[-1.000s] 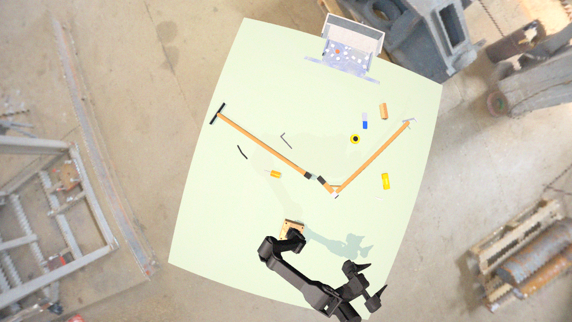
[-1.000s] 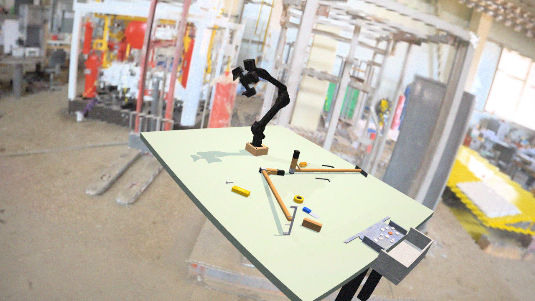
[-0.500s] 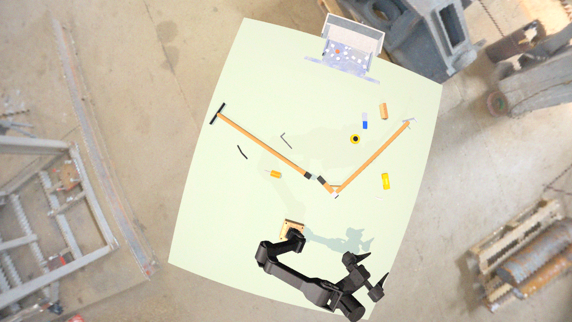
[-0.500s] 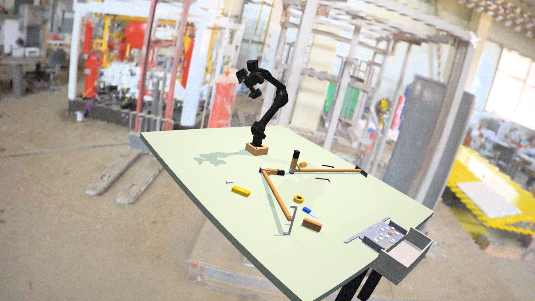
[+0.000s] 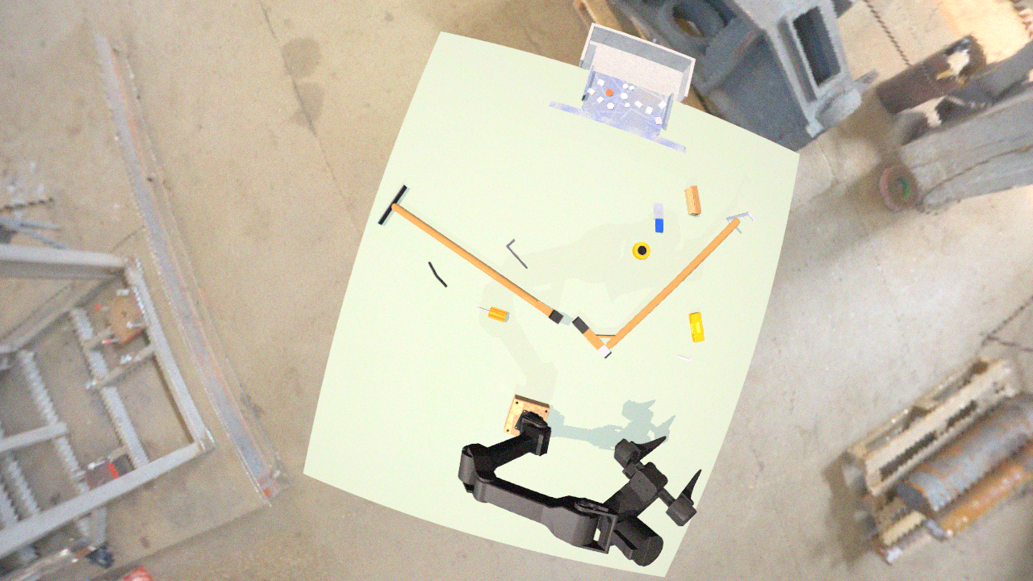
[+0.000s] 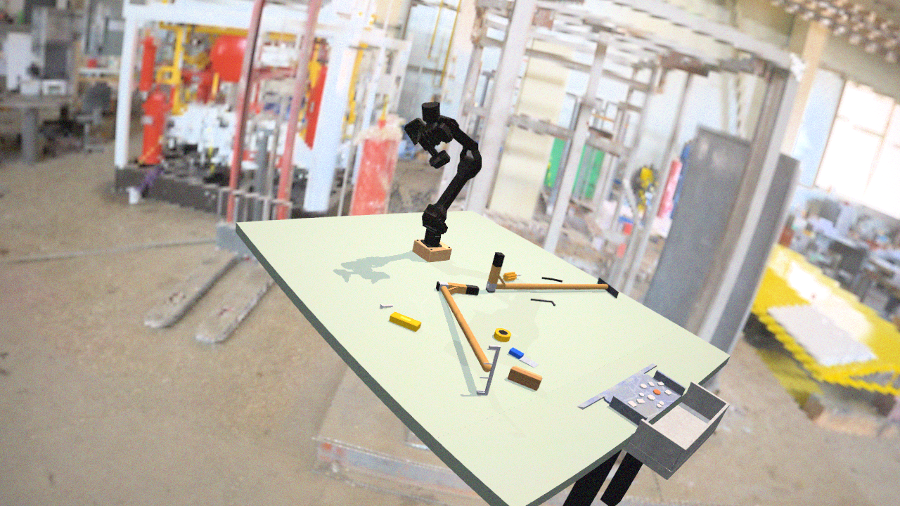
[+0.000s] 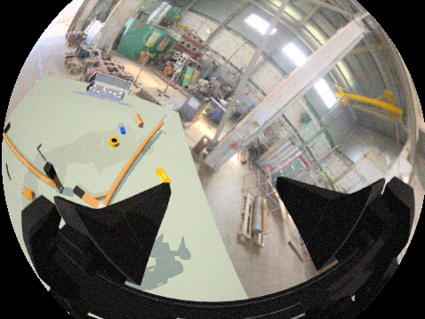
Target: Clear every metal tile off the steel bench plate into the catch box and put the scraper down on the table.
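A long wooden-handled tool (image 5: 469, 258) (image 6: 547, 286) with a straight black blade lies at left in the top view. A second long tool (image 5: 671, 283) (image 6: 464, 324) (image 7: 133, 162) with a grey metal pronged head lies at right. Which is the scraper is not certain. The steel plate (image 5: 628, 124) (image 6: 621, 388) bears several white tiles (image 5: 611, 105) (image 6: 640, 401) and an orange tile (image 5: 609, 92) (image 6: 657, 391). The catch box (image 5: 641, 44) (image 6: 654, 446) adjoins its far end and shows no tiles. My gripper (image 5: 681, 454) (image 7: 224, 185) is open, empty and high above the near right table edge, far from both tools.
Between and around the tools lie an orange screwdriver (image 5: 497, 314), a hex key (image 5: 516, 255), a black strip (image 5: 437, 274), a yellow tape roll (image 5: 641, 250), a blue-handled item (image 5: 658, 225), a wooden block (image 5: 693, 200), a yellow block (image 5: 696, 326) and a small screw (image 6: 384, 306).
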### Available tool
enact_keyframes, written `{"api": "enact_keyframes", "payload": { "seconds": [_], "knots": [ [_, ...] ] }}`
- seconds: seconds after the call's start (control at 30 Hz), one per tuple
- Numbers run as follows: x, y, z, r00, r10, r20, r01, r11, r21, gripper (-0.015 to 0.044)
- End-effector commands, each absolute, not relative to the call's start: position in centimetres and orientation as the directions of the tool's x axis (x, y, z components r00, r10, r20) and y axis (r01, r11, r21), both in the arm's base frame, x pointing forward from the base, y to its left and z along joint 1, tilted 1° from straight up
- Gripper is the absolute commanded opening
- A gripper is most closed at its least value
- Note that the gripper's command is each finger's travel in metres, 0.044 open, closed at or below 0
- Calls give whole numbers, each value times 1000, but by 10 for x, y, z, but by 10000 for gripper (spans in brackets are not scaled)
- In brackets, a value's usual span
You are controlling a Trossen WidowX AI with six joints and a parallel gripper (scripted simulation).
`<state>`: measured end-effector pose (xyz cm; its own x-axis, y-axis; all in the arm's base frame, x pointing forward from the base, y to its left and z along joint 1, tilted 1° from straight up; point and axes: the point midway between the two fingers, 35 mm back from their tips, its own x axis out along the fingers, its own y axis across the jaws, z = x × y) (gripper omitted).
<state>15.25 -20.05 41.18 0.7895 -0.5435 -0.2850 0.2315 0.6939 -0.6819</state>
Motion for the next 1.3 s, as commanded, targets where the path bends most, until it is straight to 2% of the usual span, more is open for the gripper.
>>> {"api": "enact_keyframes", "payload": {
  "seconds": [0.0,1.27],
  "knots": [
    [158,-195,411,800,-526,-289,223,707,-671,440],
    [220,-119,404,916,-249,-315,36,832,-554,440]
  ]
}}
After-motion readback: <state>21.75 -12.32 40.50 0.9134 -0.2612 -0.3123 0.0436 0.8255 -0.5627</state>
